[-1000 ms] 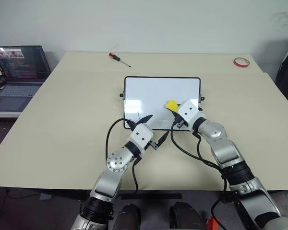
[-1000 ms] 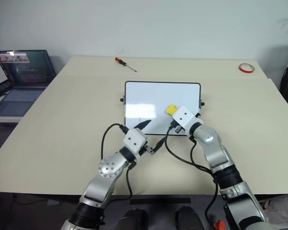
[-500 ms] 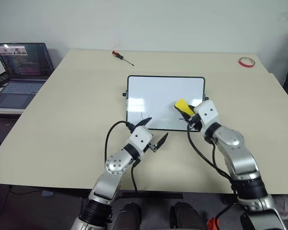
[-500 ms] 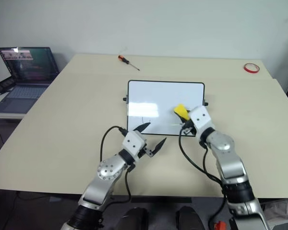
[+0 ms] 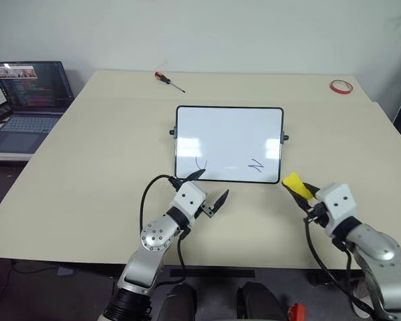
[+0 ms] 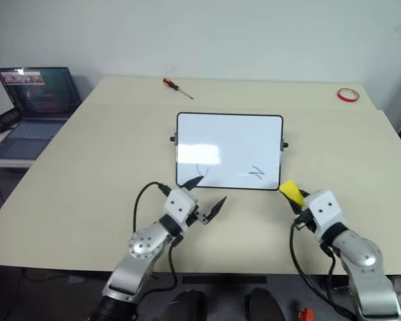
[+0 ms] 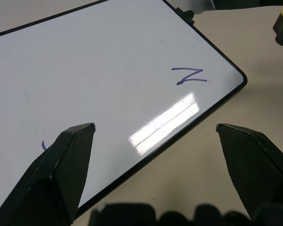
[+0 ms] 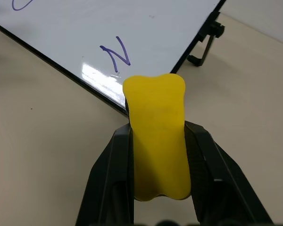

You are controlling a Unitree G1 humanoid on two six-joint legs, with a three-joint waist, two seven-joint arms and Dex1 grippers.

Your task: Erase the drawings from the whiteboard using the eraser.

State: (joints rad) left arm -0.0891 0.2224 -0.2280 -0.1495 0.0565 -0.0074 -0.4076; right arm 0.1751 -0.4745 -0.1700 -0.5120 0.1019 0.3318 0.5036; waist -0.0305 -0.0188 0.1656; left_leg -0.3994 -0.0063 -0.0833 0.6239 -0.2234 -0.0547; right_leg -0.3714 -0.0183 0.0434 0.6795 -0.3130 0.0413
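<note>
**Eraser's off the board, two scribbles left on it**

So here's where we're at. Our right gripper [image 5: 301, 192] has its two black fingers clamped on the eraser [image 5: 293, 183], the yellow block squeezed between them and sticking out past the tips. It sits above the table [image 5: 87, 167] just off the whiteboard's [image 5: 228, 127] near right corner, roughly at 4 o'clock from the middle of the board, close to the frame but not over the white surface. From the right wrist view we see the eraser [image 8: 156, 136] pointing toward that corner, with the N-like mark just beyond it.

Our left gripper [image 5: 209, 187] has its fingers spread wide apart with nothing between them. It's at the near edge of the board, around 7 o'clock from the board's middle. One fingertip reaches over the near frame beside the C-like mark; the other is over bare table.

The drawings [image 5: 255, 165] we can make out are two thin blue scribbles, both low on the board near its near edge: a curved C-ish one at about 7 o'clock and an N/Z-looking one at about 5 o'clock. The rest of the white surface looks clean and glossy with a bit of glare.

Other stuff around: a screwdriver [image 5: 167, 81] at 11 o'clock from the board near the far table edge, a red tape ring [image 5: 340, 86] out at 2 o'clock, and an open laptop [image 5: 23, 100] on a side table off at 9 o'clock
</note>
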